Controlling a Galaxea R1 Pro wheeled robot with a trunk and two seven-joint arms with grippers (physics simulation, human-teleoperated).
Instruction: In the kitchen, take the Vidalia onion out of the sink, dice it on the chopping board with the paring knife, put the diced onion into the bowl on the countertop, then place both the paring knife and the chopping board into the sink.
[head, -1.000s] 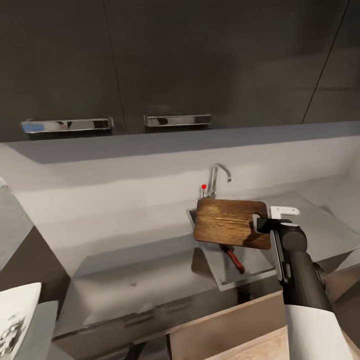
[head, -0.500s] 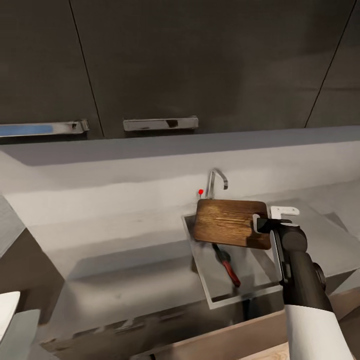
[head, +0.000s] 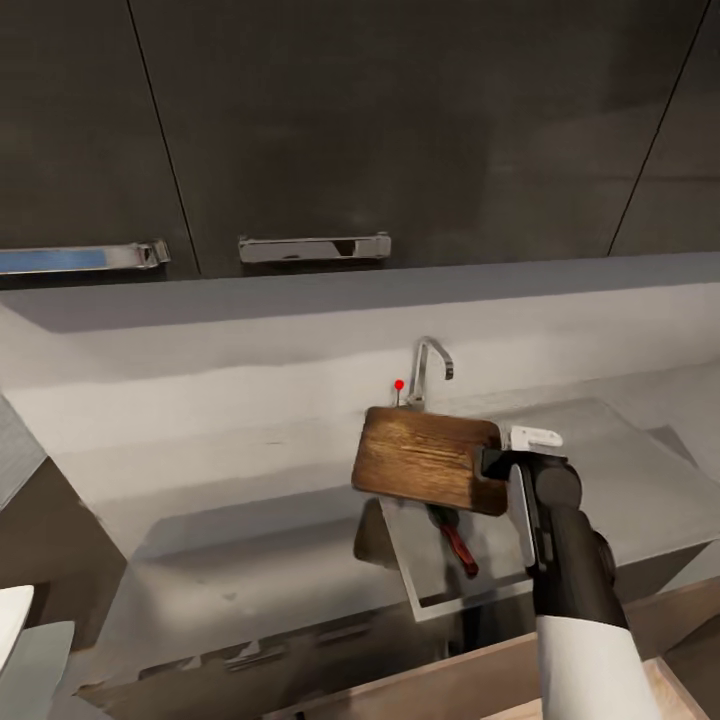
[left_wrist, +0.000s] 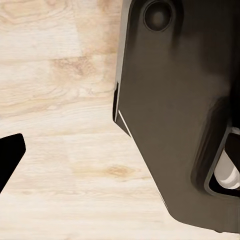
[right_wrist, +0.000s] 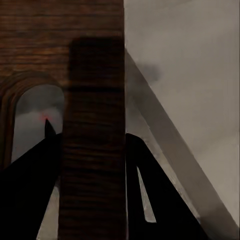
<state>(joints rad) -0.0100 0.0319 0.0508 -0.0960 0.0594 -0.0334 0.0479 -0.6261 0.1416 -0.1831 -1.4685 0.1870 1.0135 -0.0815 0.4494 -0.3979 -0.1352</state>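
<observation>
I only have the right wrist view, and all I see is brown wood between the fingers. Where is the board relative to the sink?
Observer: In the head view, the right end effector holds the chopping board by one end, in the air over the back of the sink.
Operator: Is the knife in already?
Observer: Yes. The paring knife lies in the basin, with its blade end hidden under the board.
Operator: What's behind the board?
Observer: The tap stands just beyond the board's far edge.
</observation>
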